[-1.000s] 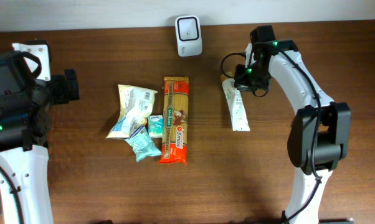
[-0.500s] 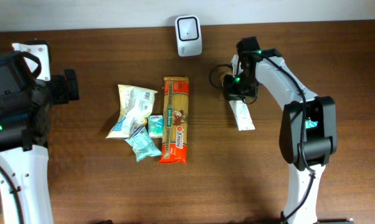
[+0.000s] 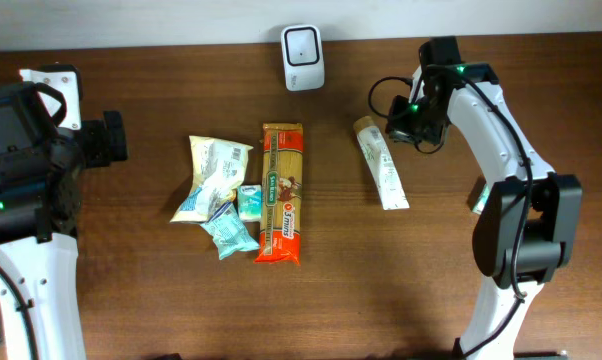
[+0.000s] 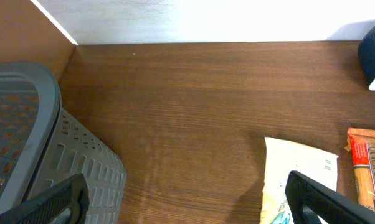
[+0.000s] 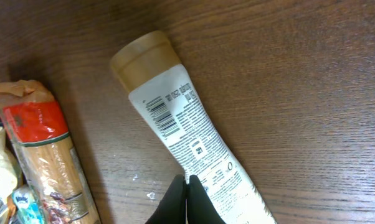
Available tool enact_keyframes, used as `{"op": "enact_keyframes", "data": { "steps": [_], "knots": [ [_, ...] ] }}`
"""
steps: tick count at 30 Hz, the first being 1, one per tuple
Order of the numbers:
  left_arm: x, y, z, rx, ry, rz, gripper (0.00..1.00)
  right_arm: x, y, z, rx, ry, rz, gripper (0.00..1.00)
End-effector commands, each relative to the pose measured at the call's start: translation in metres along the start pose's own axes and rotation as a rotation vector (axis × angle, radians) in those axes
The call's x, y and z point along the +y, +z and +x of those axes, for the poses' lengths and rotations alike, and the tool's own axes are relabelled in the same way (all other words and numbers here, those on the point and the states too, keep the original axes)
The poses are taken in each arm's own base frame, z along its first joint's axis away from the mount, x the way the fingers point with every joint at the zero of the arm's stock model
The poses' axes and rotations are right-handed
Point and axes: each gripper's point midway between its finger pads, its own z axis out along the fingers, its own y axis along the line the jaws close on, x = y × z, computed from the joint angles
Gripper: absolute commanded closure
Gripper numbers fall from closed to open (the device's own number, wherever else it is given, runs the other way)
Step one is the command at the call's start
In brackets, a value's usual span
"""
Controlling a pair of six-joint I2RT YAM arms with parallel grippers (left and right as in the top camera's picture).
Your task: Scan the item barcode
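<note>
Looking at a white squeeze tube [image 3: 383, 170] lying flat on the table [image 3: 431, 290], at three o'clock from the spaghetti pack [image 3: 281, 195] and five o'clock from the scanner [image 3: 303, 43], tan cap [image 5: 142, 57] pointing to eleven o'clock, barcode [image 5: 161, 113] facing up just below it. Hovering just right of its cap end with the right gripper [image 5: 187, 190] pinched fully together, gripping nothing. Holding the left gripper [image 4: 190, 196] spread wide and empty at nine o'clock. Judging the tube light, soft-bodied, probably slick and easily dented; favouring a pinch across the lower body toward five o'clock, leaving the barcode clear.
</note>
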Motion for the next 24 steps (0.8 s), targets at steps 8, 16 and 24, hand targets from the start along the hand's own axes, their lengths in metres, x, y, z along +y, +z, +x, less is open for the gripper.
{"op": "enact_keyframes", "data": {
  "steps": [8,16,24],
  "knots": [
    [0.001,-0.003,-0.004,-0.014,0.01,0.005,0.01,-0.001,0.064,0.027,0.141,-0.007,0.045,0.96],
    [0.001,-0.003,-0.004,-0.014,0.01,0.005,0.01,0.011,0.098,0.048,0.21,-0.056,0.065,0.96],
    [0.001,-0.003,-0.004,-0.014,0.01,0.005,0.01,0.059,0.025,0.022,0.124,-0.229,-0.038,0.96]
  ]
}}
